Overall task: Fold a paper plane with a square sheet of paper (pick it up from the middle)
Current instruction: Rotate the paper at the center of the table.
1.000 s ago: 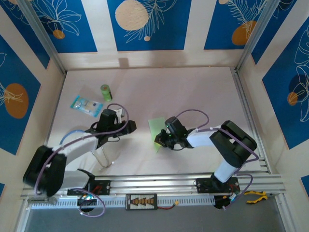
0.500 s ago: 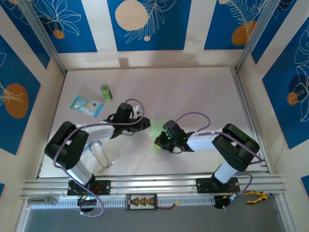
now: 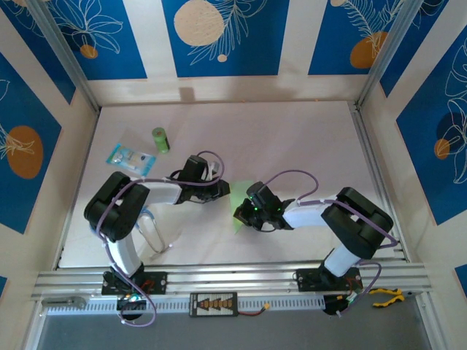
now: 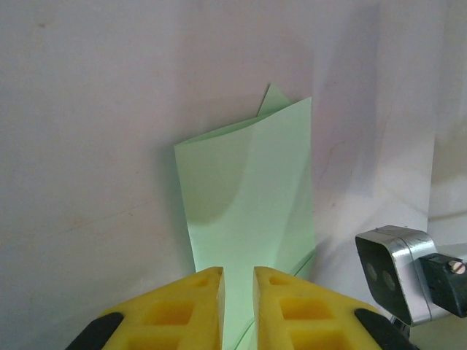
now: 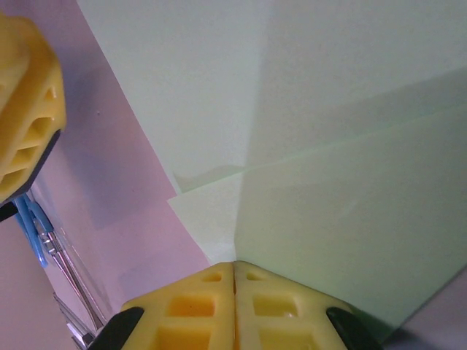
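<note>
Mid-table, the left gripper (image 4: 238, 273), a second ago well to the left, has reached the square sheet of paper (image 3: 239, 192), jaws narrowed to a slit astride its edge; the right gripper (image 5: 233, 266) stays pinched on it. Beyond, a green cylinder (image 3: 160, 139) and packet (image 3: 131, 158) lie on the pale table (image 3: 292, 138), blue leaf-print walls (image 3: 219, 36) behind.

Bright, even light, soft shadows; wrist close-ups slightly blurred.

The square sheet of paper (image 3: 237, 193) lies mid-worktop (image 3: 292, 138), between 2 grippers: left gripper (image 3: 222, 191) at its left edge, right gripper (image 3: 241, 211) at its near-right. Toward the far-left corner, a cylinder (image 3: 160, 140) stands behind a packet (image 3: 131, 159), apparently apart.
</note>
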Available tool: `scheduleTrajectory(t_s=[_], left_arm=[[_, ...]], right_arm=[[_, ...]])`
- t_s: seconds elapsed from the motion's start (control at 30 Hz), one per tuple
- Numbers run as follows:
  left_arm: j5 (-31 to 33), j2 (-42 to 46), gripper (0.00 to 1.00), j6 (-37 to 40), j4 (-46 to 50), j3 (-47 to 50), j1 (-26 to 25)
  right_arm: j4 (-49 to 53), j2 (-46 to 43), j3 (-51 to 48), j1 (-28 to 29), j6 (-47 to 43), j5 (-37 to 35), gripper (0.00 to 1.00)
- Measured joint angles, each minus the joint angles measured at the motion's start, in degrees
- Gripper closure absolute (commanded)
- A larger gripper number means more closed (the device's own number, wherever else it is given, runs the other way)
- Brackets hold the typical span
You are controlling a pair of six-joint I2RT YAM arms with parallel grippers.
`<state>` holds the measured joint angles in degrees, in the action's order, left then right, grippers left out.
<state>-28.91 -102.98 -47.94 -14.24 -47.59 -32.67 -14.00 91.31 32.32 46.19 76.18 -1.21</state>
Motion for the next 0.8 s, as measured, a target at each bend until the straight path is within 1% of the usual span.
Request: scheduleTrajectory(t_s=[0.23, 0.4, 0.63, 0.8], left_arm=[[-1.4, -2.9, 0.84, -0.1, -0.2, -0.7, -0.5], [-1.3, -2.5, 0.84, -0.7, -2.1, -0.7, -1.3], [0.3, 0.7, 0.84, -1.1, -3.2, -0.2, -1.6], [-1.3, -1.5, 0.85, -1.6, -5.0, -0.5, -1.6]], right_arm=[[-0.3, 0.0, -0.2, 0.0, 0.0, 0.1, 0.92], [-0.6, 0.0, -0.3, 0.0, 0.0, 0.1, 0.91], [-0.9, -0.1, -0.6, 0.0, 0.0, 0.1, 0.92], [-0.9, -0.1, -0.6, 0.4, 0.0, 0.1, 0.90]])
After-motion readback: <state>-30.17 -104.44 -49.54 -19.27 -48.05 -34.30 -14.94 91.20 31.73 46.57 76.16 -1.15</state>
